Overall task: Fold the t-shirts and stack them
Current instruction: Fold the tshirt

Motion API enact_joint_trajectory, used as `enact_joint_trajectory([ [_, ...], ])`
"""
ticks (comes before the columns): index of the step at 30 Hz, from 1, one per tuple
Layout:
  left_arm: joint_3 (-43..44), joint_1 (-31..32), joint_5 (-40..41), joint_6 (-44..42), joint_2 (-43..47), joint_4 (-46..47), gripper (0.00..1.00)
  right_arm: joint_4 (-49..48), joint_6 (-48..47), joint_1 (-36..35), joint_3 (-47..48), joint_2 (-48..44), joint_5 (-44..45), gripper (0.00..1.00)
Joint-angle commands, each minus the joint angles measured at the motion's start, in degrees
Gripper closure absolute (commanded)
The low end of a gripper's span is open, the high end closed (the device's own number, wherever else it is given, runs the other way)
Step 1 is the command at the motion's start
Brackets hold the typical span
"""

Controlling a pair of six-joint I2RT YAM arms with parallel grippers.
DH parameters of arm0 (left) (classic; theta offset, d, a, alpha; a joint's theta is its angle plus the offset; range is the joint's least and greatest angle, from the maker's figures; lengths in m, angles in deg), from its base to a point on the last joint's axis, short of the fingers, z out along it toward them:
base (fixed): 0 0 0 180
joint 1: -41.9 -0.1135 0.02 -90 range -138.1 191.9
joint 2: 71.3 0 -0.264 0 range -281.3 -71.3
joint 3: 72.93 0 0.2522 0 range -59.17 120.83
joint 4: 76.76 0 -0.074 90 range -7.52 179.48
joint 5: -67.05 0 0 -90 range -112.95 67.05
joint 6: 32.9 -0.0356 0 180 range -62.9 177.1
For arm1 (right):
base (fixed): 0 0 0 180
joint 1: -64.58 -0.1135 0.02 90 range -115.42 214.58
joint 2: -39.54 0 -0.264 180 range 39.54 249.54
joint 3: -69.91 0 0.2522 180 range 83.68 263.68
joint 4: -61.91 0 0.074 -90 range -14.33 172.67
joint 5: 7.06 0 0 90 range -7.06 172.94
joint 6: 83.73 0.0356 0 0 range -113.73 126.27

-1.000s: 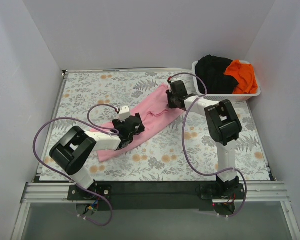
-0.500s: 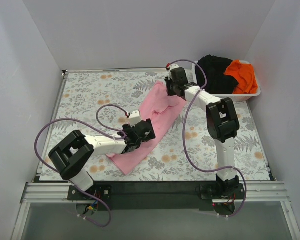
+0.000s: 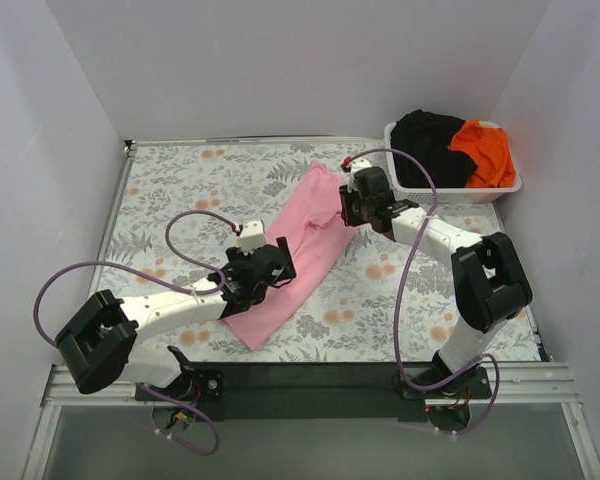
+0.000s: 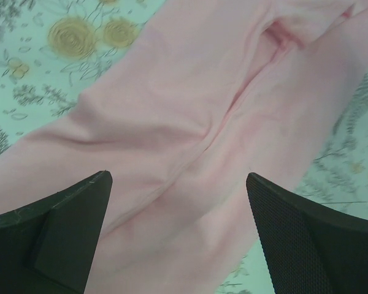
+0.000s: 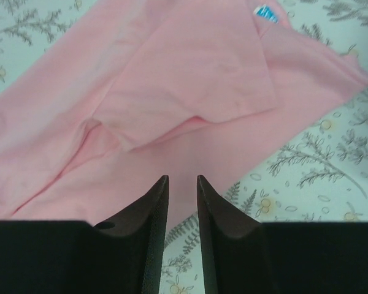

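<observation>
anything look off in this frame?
The pink t-shirt lies diagonally across the table, rumpled, with one flap doubled over unevenly, not a square fold. The black t-shirt and orange t-shirt sit bunched in the basket, the black one humped above its rim. Nothing looks spilled or damaged.

Bright, even light; soft shadows.
</observation>
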Motion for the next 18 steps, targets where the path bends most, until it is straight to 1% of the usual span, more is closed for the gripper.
enact_joint_trajectory([
  [1,-4.58,-0.04,2.23,1.63,1.32,-4.79,0.15,-2.91,1.98,-1.06,-4.30,-2.67,-0.47,0.78],
  [6,-9.85,0.22,2.14,5.40,5.01,-5.93,0.15,-2.92,2.34,-2.38,-6.51,-2.85,-0.73,0.78],
  [9,-12.14,0.22,1.01,7.51,6.50,-6.20,0.15,-4.50,2.78,-2.64,-7.12,-1.10,-0.73,0.78],
  [14,-13.38,0.66,0.21,8.75,6.25,-6.37,0.15,-4.94,3.22,-2.64,-6.34,2.42,-0.47,0.78],
  [18,-13.38,2.41,0.12,11.21,6.07,-8.30,0.15,-4.85,3.92,-2.56,-5.11,5.76,-0.20,0.78],
])
